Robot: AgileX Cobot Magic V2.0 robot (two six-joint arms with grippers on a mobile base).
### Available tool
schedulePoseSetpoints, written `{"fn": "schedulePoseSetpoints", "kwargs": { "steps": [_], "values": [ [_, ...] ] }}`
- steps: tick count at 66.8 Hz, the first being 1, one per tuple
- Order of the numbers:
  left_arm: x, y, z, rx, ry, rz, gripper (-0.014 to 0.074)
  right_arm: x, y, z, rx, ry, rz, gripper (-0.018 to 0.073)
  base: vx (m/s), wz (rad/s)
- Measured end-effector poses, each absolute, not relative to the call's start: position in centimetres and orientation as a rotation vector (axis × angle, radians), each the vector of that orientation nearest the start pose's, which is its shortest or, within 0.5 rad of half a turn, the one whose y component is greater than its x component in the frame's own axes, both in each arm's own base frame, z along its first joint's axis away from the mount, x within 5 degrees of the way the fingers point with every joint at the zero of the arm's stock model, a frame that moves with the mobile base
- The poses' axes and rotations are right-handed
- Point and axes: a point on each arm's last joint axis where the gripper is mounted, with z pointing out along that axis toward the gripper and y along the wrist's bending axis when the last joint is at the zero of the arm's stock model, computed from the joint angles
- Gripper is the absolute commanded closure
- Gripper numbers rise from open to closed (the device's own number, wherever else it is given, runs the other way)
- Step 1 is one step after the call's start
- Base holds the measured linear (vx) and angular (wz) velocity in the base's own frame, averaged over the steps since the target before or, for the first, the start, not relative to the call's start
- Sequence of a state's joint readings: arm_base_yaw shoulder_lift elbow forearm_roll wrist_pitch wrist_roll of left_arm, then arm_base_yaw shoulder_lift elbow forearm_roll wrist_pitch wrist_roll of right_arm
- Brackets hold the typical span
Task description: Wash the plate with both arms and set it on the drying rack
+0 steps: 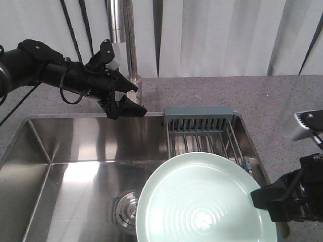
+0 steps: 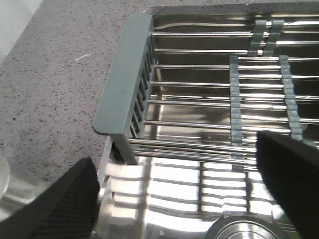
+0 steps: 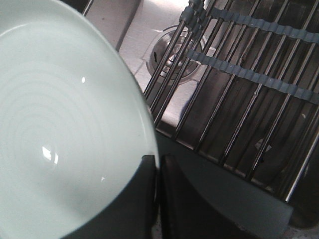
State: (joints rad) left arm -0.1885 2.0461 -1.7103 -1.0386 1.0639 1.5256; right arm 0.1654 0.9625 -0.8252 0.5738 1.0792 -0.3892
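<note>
The pale mint-green plate (image 1: 202, 201) hangs tilted over the right part of the sink, its clover mark facing up. My right gripper (image 1: 258, 197) is shut on the plate's right rim. The right wrist view shows the plate (image 3: 65, 124) with the right gripper (image 3: 158, 191) pinching its edge between both fingers. Behind the plate the drying rack (image 1: 202, 132) spans the sink's right end. My left gripper (image 1: 135, 99) hovers open and empty by the faucet base, left of the rack. Seen from the left wrist, the rack's grey end (image 2: 122, 84) lies ahead of the left gripper (image 2: 174, 199).
A tall steel faucet (image 1: 130, 40) rises behind the steel sink (image 1: 75, 141). The drain (image 1: 126, 209) sits in the basin floor, partly under the plate. Speckled grey counter (image 1: 282, 101) surrounds the sink, with white curtains behind.
</note>
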Motion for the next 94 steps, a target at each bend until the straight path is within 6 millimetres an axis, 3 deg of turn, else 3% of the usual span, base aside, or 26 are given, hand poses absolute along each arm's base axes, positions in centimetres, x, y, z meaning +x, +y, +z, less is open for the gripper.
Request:
{"fn": "schedulePoseSetpoints", "kwargs": {
  "steps": [56, 64, 77, 88, 94],
  "values": [
    [42.4, -14.9, 27.1, 1.339, 1.83, -0.724, 0.001, 15.2, 7.0, 31.7, -0.502, 2.521, 0.678, 0.0564, 0.0, 0.0],
    [42.0, -14.5, 28.7, 1.303, 1.852, -0.663, 0.001, 15.2, 7.0, 31.7, -0.502, 2.521, 0.678, 0.0564, 0.0, 0.0],
    [40.2, -13.2, 32.9, 1.179, 1.954, -0.545, 0.001, 15.2, 7.0, 31.7, -0.502, 2.521, 0.678, 0.0564, 0.0, 0.0],
    [38.7, -10.8, 35.8, 0.996, 2.086, -0.427, 0.001, 15.2, 7.0, 31.7, -0.502, 2.522, 0.678, 0.0564, 0.0, 0.0],
    [37.7, -9.1, 36.4, 0.86, 2.154, -0.366, 0.001, 15.2, 7.0, 31.7, -0.503, 2.522, 0.678, 0.0564, 0.0, 0.0]
  ]
}}
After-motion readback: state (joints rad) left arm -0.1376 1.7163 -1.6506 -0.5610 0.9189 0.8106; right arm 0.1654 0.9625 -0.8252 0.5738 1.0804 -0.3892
